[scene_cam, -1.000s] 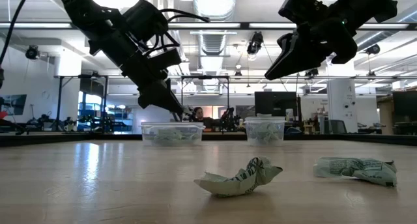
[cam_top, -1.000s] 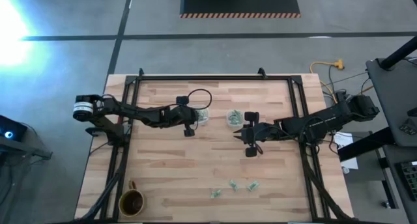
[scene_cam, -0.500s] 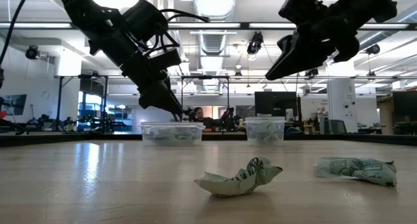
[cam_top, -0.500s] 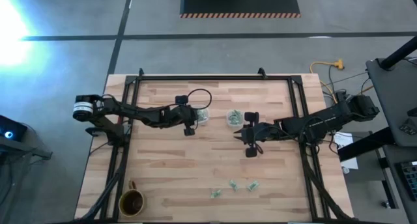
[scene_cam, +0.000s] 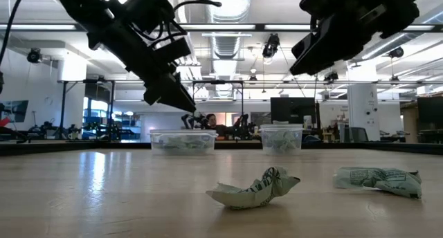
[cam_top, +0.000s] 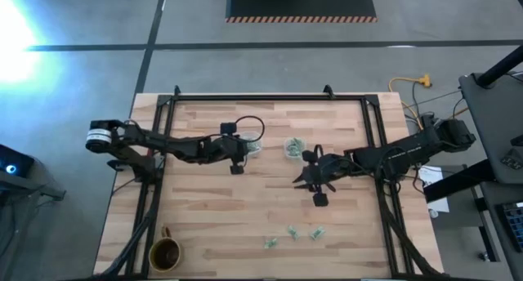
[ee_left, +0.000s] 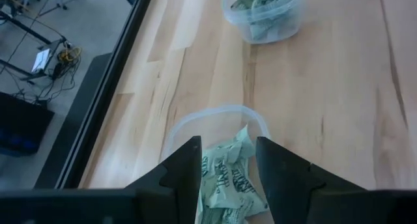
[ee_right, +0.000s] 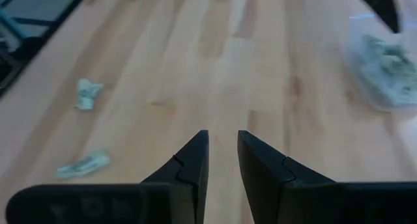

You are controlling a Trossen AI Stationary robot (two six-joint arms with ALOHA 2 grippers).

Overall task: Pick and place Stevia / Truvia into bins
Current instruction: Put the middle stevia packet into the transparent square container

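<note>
- High view: the left gripper (cam_top: 242, 153) hangs over the wider bin (cam_top: 252, 144), while the right gripper (cam_top: 304, 177) sits just beside the smaller bin (cam_top: 292, 147), aimed left across bare table, not at the three loose Stevia / Truvia packets (cam_top: 292, 232), which lie well apart from its jaws near the table's front edge. A likely slip: a low descent could shove a packet instead of straddling it.
- Low view: both grippers hang above the table. The crumpled packet (scene_cam: 254, 187) lies with its long axis roughly across the picture, ends curled upward; a second packet (scene_cam: 378, 180) lies flatter beside it. Such thin paper may slide under a fingertip.
- Left wrist view: the left jaws stand apart and empty, with a packet in the bin (ee_left: 227, 178) showing between and beyond them, its long axis running roughly along the gap. A retreat that clips the rim could tip the bin.
- Right wrist view: the right jaws hold nothing, parted by a narrow gap. Two packets (ee_right: 86, 94) lie well ahead and to one side of the jaws, so a straight advance would miss them.
</note>
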